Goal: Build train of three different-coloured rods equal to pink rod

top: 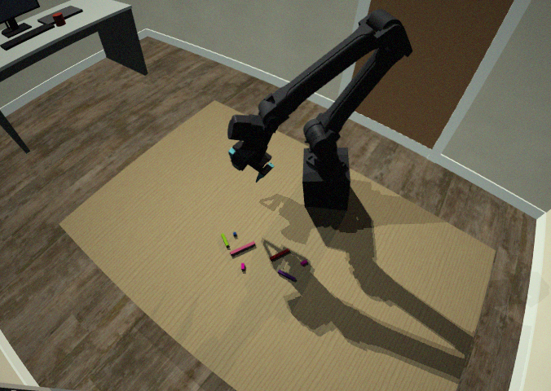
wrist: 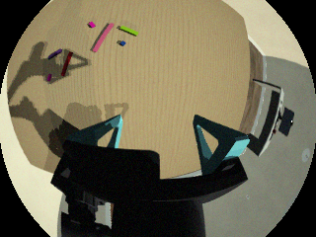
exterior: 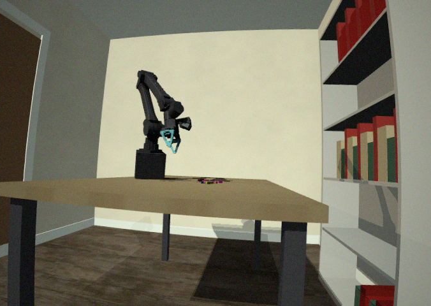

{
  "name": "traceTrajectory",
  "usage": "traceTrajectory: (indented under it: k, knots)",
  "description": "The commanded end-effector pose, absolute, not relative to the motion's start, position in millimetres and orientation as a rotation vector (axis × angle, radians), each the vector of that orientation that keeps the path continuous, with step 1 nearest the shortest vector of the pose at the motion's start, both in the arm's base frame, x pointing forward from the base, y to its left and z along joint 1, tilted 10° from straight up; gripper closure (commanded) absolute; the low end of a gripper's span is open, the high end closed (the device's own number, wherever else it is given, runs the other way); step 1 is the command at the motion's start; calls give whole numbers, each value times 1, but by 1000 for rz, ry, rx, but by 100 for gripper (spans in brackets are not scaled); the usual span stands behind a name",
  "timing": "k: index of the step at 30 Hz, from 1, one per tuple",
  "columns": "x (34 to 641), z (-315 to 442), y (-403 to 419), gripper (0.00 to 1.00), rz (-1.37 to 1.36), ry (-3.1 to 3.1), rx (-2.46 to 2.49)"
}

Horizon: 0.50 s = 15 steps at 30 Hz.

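Observation:
My gripper [wrist: 157,118] [exterior: 171,148] is open and empty, high above the table, away from the rods. The pink rod [top: 242,249] [wrist: 103,38] lies flat. Beside it lie the lime rod [top: 225,240] [wrist: 127,31], the small blue rod [top: 235,234] [wrist: 122,43] and a magenta rod [top: 243,266] [wrist: 92,24]. The red rod [top: 279,254] [wrist: 67,64], the purple rod [top: 287,275] [wrist: 54,53] and a second magenta rod [top: 304,262] [wrist: 49,77] lie apart in the arm's shadow. No rods lie end to end.
The wooden table [top: 147,203] [exterior: 115,192] carries the arm's black base [top: 325,189] [exterior: 150,164]. The arm's shadow falls across the red, purple and second magenta rods. A desk [top: 100,13] and a bookshelf [exterior: 358,86] stand away from the table.

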<state>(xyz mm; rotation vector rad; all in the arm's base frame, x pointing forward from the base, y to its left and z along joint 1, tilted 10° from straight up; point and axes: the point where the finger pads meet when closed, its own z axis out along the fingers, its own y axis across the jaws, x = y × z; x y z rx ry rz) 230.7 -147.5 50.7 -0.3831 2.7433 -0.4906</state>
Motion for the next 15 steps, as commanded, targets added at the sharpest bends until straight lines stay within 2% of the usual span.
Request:
traceTrajectory:
  k: [1, 4, 10, 15]
  knots:
    - [286, 64, -139, 0, -394, 2756, -309]
    - [299, 58, -131, 0, -362, 2780, -308]
    - [361, 11, -80, 0, -248, 2912, -303]
    - [379, -17, -51, 0, -222, 2981, -305]
